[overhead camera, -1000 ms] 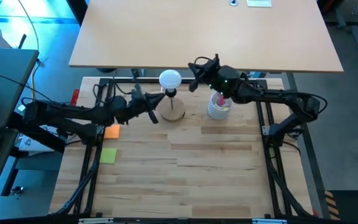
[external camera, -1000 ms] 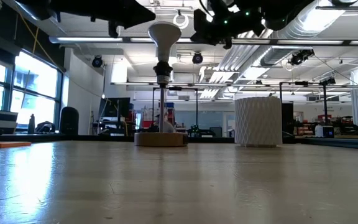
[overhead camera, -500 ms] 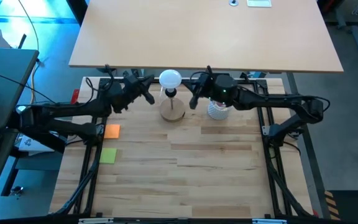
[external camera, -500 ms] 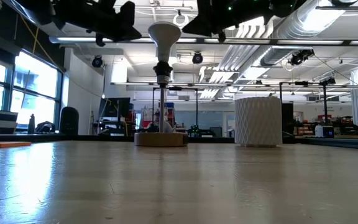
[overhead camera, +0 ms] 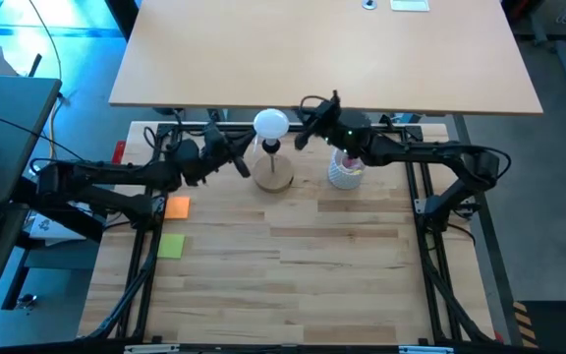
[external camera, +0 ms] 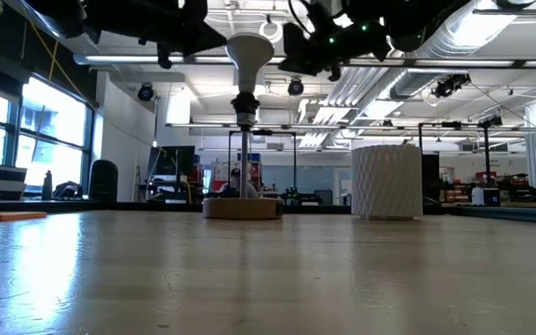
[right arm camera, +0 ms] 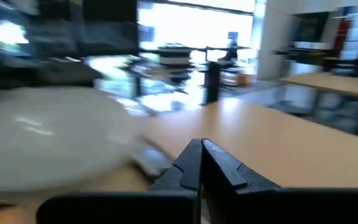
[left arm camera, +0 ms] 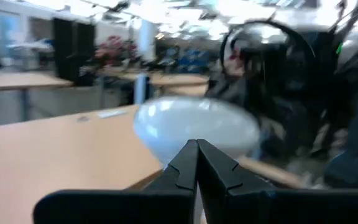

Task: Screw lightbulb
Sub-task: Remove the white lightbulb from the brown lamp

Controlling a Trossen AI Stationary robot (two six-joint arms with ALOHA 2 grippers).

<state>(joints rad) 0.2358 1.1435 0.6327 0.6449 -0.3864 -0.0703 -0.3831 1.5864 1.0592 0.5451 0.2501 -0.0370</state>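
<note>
Lightbulb (overhead camera: 271,124) stands upright in the high view, its long axis vertical on the socket stem of the round wooden base (overhead camera: 273,178), near the far edge of the worktop (overhead camera: 293,265). The left gripper (overhead camera: 238,162) lies just beside it on one flank, the right gripper (overhead camera: 306,128) just beside it on the other; the left looks slightly nearer the globe. A white ribbed cup (overhead camera: 344,171) stands beside the base, under the right arm.

Low view: the bulb (external camera: 247,54) tapers down into the stem, with both grippers at globe height and neither clearly touching it.

Left wrist view: the fingers (left arm camera: 185,167) are pressed together on nothing, the globe (left arm camera: 194,129) straight ahead.

Right wrist view: the fingers (right arm camera: 219,163) are likewise closed and empty, the globe (right arm camera: 55,137) off to one side. Either pair must part, I judge, before gripping.
</note>
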